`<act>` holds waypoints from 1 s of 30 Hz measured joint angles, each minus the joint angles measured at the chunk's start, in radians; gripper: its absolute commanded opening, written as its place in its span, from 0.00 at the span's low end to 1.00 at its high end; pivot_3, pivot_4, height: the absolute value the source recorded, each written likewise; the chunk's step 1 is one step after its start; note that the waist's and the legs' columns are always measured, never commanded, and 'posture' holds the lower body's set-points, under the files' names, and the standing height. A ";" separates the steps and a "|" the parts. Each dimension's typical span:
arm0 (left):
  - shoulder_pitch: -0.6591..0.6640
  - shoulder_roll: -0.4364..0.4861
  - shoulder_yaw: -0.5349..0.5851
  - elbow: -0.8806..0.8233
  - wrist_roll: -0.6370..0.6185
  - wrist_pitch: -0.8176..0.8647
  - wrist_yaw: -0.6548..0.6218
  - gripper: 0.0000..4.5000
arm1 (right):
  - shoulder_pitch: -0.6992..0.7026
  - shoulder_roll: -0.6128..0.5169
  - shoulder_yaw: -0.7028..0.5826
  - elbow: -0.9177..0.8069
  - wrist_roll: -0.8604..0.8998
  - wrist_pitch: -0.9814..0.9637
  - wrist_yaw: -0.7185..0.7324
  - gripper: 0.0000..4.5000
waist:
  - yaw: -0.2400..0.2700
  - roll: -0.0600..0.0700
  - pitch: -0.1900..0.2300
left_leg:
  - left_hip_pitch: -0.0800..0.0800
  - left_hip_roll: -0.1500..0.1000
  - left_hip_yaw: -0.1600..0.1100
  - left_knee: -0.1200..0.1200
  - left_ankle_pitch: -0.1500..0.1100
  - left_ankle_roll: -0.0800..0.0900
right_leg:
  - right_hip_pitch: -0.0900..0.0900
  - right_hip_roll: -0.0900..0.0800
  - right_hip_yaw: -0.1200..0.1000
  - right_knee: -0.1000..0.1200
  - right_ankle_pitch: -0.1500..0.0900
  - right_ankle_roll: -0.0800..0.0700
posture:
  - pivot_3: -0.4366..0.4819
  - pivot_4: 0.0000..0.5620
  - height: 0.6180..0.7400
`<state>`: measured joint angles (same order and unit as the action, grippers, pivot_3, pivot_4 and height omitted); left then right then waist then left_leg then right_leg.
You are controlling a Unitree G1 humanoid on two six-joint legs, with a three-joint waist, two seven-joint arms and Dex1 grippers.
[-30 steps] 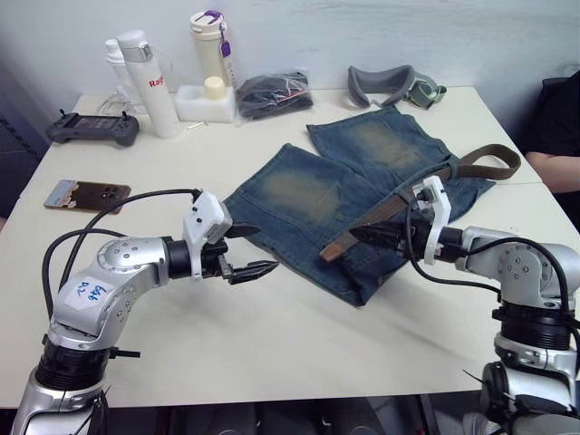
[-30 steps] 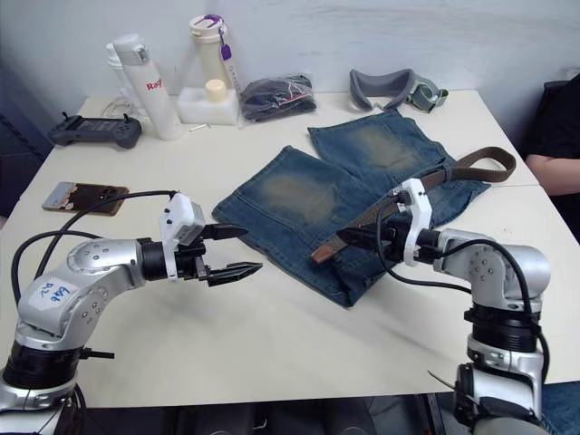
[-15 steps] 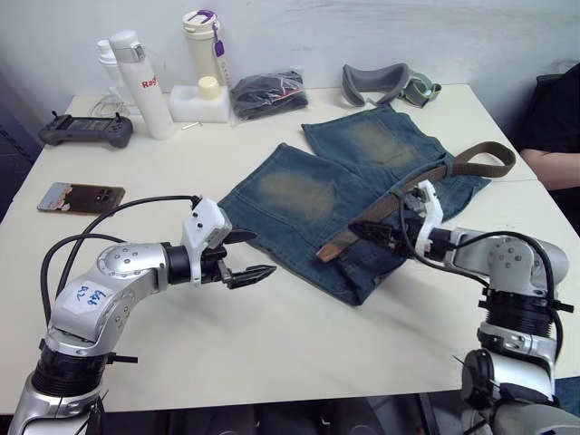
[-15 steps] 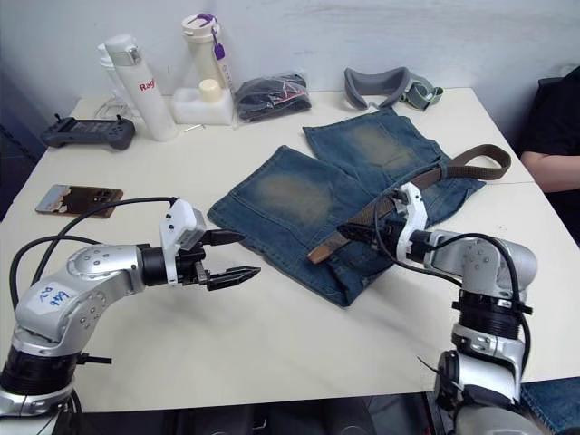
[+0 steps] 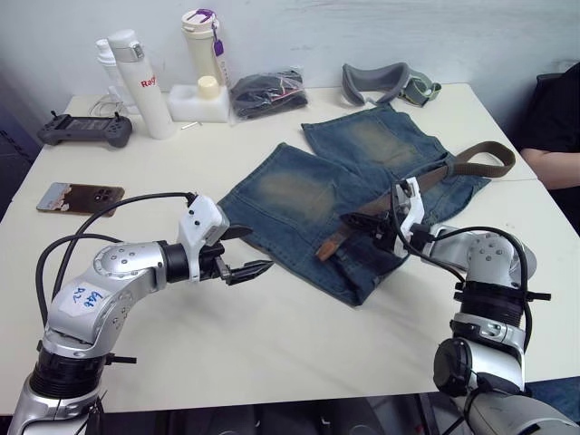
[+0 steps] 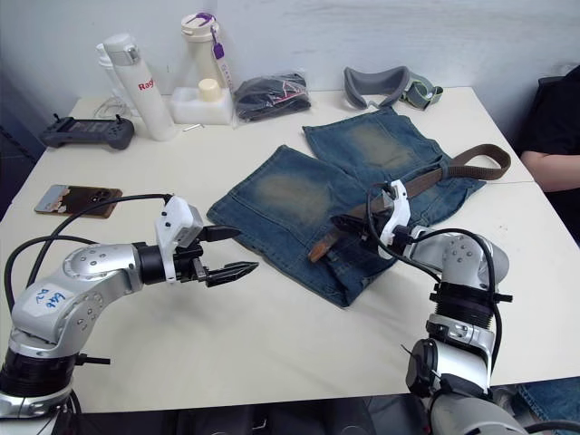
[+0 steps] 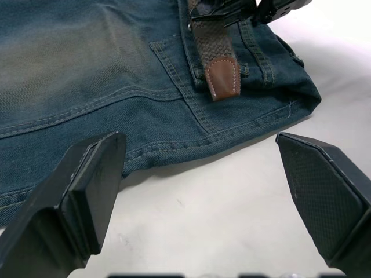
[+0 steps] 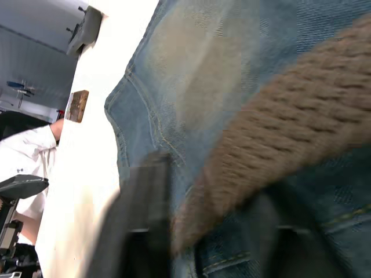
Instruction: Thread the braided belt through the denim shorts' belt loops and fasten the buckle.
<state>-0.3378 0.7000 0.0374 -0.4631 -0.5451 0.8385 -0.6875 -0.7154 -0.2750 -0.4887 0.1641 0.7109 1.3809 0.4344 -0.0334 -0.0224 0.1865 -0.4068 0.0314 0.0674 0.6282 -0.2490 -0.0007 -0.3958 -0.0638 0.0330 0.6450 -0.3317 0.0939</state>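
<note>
- landmark: denim shorts (image 5: 362, 195), lying flat mid-table, waistband end toward the robot.
- braided belt (image 5: 412, 193) runs along the waistband of the shorts; its reddish leather tip (image 7: 223, 78) rests on the denim just inside the near corner, the far end trailing off the shorts' far right side. buckle not made out.
- changed: over the last second the right gripper (image 5: 362, 220) has shifted slightly along the strap, lowered a little and turned. it now sits over the belt above the waistband.
- right jaws are still closing around the braid; the wrist view shows the strap between dark fingers, blurred.
- left gripper (image 5: 245, 251) holds its place just off the shorts' near left hem, jaws wide apart and empty.
- reading: the right arm is working the strap forward through the belt loops (image 7: 200, 61); how many loops are passed i cannot tell. fastening not yet begun.
</note>
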 measured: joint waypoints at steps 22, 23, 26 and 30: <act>-0.009 0.011 -0.019 0.009 0.017 -0.022 -0.024 1.00 | 0.084 -0.011 0.010 -0.007 0.085 -0.097 0.023 0.01 | -0.002 0.000 0.000 | 0.000 0.000 0.000 -0.001 0.000 0.000 | 0.000 0.000 0.000 -0.001 0.000 0.000 | 0.48 0.27 0.96; -0.009 0.011 -0.020 0.009 0.018 -0.022 -0.026 1.00 | 0.096 0.008 0.010 -0.010 0.091 -0.094 0.013 0.01 | -0.001 0.000 0.000 | 0.000 0.001 0.000 -0.001 0.000 0.000 | 0.000 0.000 0.000 -0.001 0.000 0.000 | 0.48 0.27 0.96; -0.009 0.011 -0.021 0.009 0.021 -0.022 -0.026 1.00 | 0.122 0.036 0.027 -0.020 0.095 -0.097 0.002 0.01 | -0.001 0.000 0.000 | 0.000 0.001 0.000 -0.001 0.000 0.000 | 0.000 0.000 0.000 -0.001 0.000 0.000 | 0.48 0.27 0.96; -0.012 0.007 -0.047 0.011 0.031 -0.024 -0.028 1.00 | 0.150 0.041 0.079 -0.060 0.087 -0.129 -0.006 0.01 | -0.003 0.000 0.000 | 0.000 0.001 0.000 -0.001 0.000 -0.001 | 0.000 0.000 0.000 -0.002 0.000 0.000 | 0.48 0.27 0.96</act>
<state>-0.3496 0.7067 -0.0092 -0.4522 -0.5140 0.8144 -0.7153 -0.5653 -0.2338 -0.4097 0.1039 0.7978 1.2516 0.4284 -0.0360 -0.0222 0.1866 -0.4065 0.0320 0.0673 0.6269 -0.2494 -0.0014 -0.3956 -0.0641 0.0334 0.6435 -0.3319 0.0936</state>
